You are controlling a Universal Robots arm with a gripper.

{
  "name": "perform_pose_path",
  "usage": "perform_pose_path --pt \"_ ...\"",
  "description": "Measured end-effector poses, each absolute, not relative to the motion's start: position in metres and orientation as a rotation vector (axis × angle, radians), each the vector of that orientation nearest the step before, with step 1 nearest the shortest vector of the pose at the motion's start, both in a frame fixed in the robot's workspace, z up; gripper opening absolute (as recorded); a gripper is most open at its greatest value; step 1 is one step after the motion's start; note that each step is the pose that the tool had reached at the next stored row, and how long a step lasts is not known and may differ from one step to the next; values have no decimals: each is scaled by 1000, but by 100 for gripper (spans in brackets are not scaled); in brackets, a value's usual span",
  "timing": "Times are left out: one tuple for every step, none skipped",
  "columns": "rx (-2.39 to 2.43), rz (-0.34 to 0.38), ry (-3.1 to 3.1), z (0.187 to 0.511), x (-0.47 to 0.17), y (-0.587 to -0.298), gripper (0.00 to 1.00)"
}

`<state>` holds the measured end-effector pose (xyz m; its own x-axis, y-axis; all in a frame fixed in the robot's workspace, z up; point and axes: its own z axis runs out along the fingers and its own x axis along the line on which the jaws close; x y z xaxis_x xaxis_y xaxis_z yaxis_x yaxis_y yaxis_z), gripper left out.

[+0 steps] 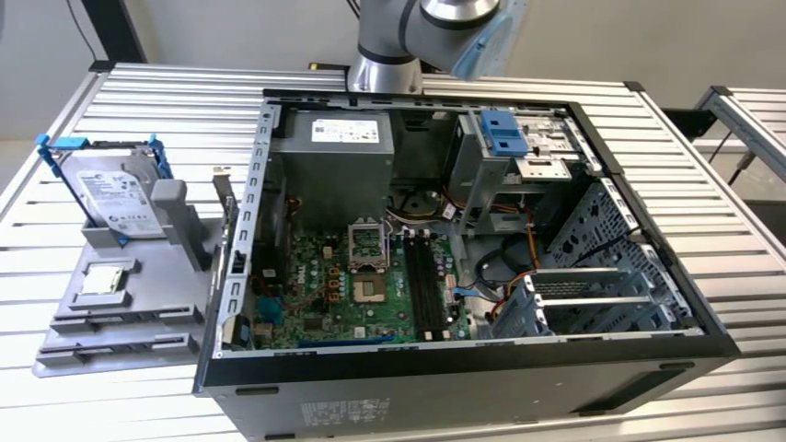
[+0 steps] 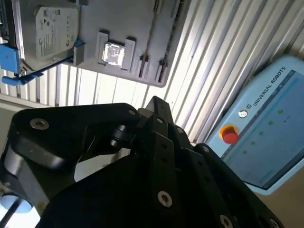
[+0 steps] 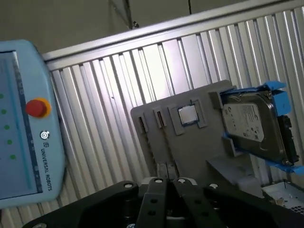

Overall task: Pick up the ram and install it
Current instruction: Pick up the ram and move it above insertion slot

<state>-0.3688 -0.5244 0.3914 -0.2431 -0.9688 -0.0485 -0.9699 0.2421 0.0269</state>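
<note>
In the exterior view, the ram (image 1: 225, 197) seems to be the thin dark stick standing edge-on in one of the long slots at the front of the grey holder (image 1: 154, 296). Its chips and label cannot be made out. In the second wrist view, the black gripper (image 2: 156, 102) has its jaws drawn together, holding nothing. In the first wrist view, the holder and a hard drive (image 3: 249, 123) lie beyond the gripper.

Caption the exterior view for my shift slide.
Open case on slatted table, motherboard exposed; hard drive standing in gray fixture at the exterior view's left; arm beyond the case.
</note>
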Motion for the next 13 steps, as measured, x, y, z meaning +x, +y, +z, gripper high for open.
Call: perform_pose_path --pt "-1941 79 2441 391 -369 -524 0" --pt "-1964 79 2423 391 -369 -524 0" --pt "-1986 79 2405 391 -369 -524 0" --pt "-2008 79 2387 391 -369 -524 0" --pt "-2029 78 2368 391 -369 -524 0" --pt "-2049 77 2350 391 -369 -524 0" --pt "-2071 75 2330 391 -369 -524 0" --pt "-2091 73 2310 391 -369 -524 0" --pt "-2110 70 2290 391 -369 -524 0" --pt "-2128 66 2270 390 -369 -524 0" --pt "-2140 63 2257 390 -369 -524 0" --pt "-2142 63 2255 390 -369 -524 0" --pt "-2145 63 2251 390 -369 -524 0"
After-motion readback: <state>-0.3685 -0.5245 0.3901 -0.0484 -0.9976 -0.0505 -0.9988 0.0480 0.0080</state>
